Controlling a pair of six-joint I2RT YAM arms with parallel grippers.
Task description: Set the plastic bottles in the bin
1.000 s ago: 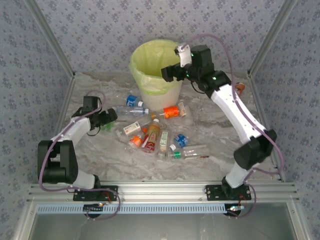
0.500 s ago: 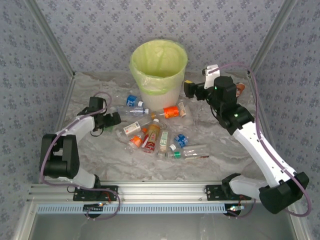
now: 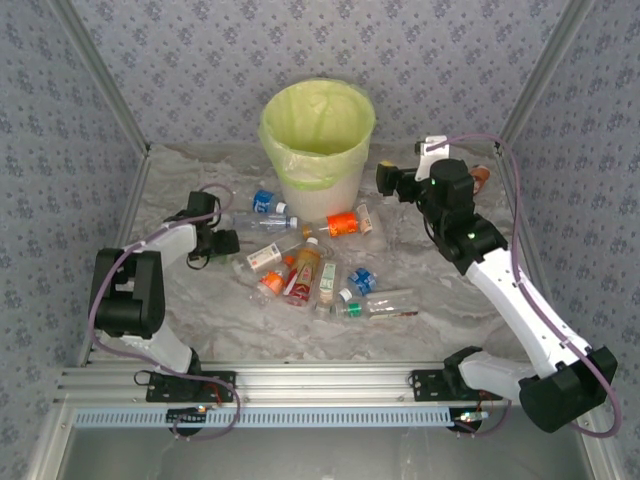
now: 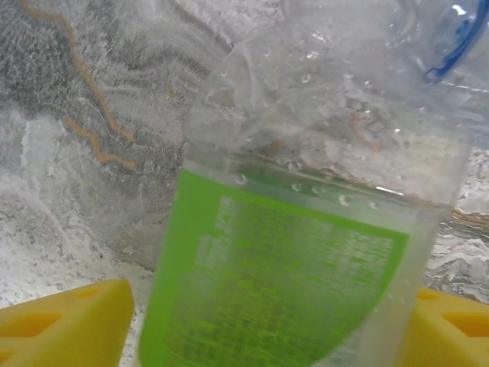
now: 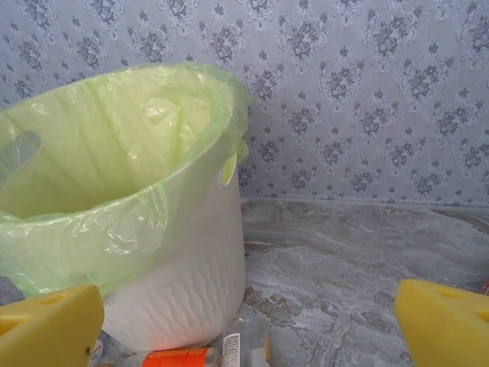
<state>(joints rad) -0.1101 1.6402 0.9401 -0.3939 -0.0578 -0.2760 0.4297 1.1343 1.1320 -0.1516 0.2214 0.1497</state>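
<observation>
Nearest, a loose heap of plastic bottles (image 3: 310, 270) lies on the middle of the marbled tabletop (image 3: 420, 330), all outside the bin. To its left, the left pincer (image 3: 222, 243) is low over the tabletop at a green-labelled bottle (image 4: 283, 290), which lies between its yellow pads (image 4: 61, 321). Whether they are clenched on it I cannot tell. The step in hand looks like the pick-up of this bottle. The next move calls for a firm hold on its thin, crushable wall, then a lift clear of the heap. Farther back, the right pincer (image 3: 383, 182) hangs released and empty, just right of the bin (image 3: 322, 190). An orange-labelled bottle (image 3: 343, 223) lies at the bin's foot.
</observation>
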